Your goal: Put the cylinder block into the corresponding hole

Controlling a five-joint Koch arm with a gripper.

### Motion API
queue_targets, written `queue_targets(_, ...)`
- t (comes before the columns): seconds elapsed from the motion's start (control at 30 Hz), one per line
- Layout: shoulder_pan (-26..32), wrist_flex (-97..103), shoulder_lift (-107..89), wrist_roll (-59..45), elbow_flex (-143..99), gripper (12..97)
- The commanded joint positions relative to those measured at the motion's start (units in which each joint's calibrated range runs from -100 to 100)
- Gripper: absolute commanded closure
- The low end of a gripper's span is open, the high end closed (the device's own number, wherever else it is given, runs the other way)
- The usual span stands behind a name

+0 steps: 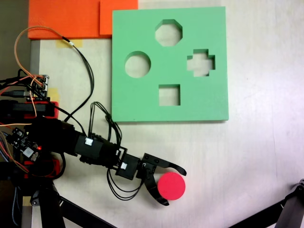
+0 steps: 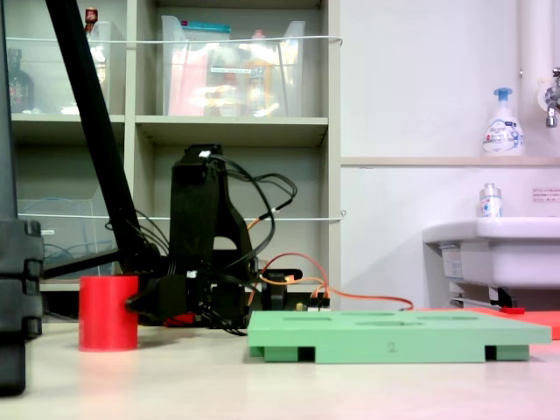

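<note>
The red cylinder block [image 1: 171, 185] stands upright on the white table, below and in front of the green foam board [image 1: 209, 28]. My gripper [image 1: 175, 187] is open, its two black fingers reaching around the block's left side, one above it and one below it in this fixed view. The round hole [image 1: 137, 64] sits in the board's left part, beside octagonal, cross and square cutouts. In the low side fixed view, the block [image 2: 108, 312] rests on the table at the left with the gripper [image 2: 140, 303] against its right side, and the board [image 2: 394, 337] lies flat further right.
Orange foam sheets [image 1: 66, 19] lie at the board's top left corner. The arm's base and loose cables [image 1: 28, 137] fill the left edge. A black stand leg [image 1: 290, 205] enters at bottom right. A black slanted pole [image 2: 87, 131] crosses the side view.
</note>
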Motion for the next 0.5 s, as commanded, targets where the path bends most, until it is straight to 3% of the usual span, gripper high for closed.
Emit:
queue_targets(0.0, 0.2, 6.4, 0.0, -0.3, 1.2, 58.7)
queue_targets(0.33, 0.3, 6.4, -0.1, -0.3, 0.2, 68.2)
queue_targets(0.47, 0.2, 6.4, -0.3, -0.3, -0.9, 76.4)
